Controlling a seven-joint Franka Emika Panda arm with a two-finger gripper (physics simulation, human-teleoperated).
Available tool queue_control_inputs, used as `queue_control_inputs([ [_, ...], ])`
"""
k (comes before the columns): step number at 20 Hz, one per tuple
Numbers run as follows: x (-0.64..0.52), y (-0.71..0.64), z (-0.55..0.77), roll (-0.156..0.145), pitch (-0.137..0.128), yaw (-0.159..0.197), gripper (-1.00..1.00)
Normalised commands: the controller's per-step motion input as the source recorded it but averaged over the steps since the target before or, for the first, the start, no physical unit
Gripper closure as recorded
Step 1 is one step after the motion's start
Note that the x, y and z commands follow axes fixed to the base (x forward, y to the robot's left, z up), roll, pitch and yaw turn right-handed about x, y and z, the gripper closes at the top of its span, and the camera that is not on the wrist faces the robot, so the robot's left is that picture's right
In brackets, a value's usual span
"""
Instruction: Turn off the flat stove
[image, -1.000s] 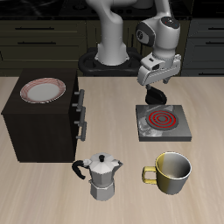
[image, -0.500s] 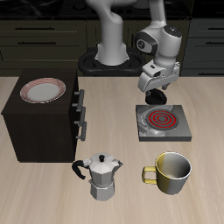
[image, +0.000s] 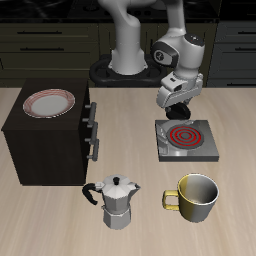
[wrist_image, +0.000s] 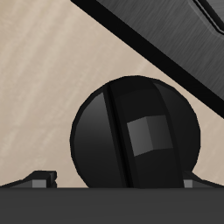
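The flat stove (image: 186, 141) is a thin grey square slab on the table. Its spiral coil (image: 183, 133) glows red, and its small black knob (image: 165, 146) sits at the slab's back edge. My gripper (image: 176, 108) hangs tilted just above the stove's back edge, apart from it. In the wrist view the fingertips (wrist_image: 42, 178) show, set wide apart with the knob between them, so the gripper is open. The stove partly shows in the wrist view.
A tall dark brown box (image: 45, 140) with a red-rimmed plate (image: 49, 103) stands beside the stove. A moka pot (image: 118, 200) and a yellow mug (image: 197, 197) stand near the front edge. The wrist view shows the stove's round black knob (wrist_image: 131, 131).
My gripper has come down a little and tilted, moving slightly closer to the stove's back edge. The coil still glows red.
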Motion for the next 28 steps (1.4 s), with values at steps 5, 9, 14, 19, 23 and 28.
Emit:
queue_control_inputs([
  [5,-0.04,-0.12,-0.29,0.016,0.024,0.002,1.0],
  [9,0.0,-0.1,-0.1,0.043,0.074,-0.049,1.0],
  [14,0.0,-0.03,0.0,0.012,0.008,-0.011,1.0],
  [19,0.03,-0.04,0.03,0.018,0.011,-0.027,1.0],
  [23,0.01,0.04,0.03,0.028,-0.004,-0.023,1.0],
  [28,0.11,-0.01,0.02,0.001,-0.006,-0.081,1.0],
])
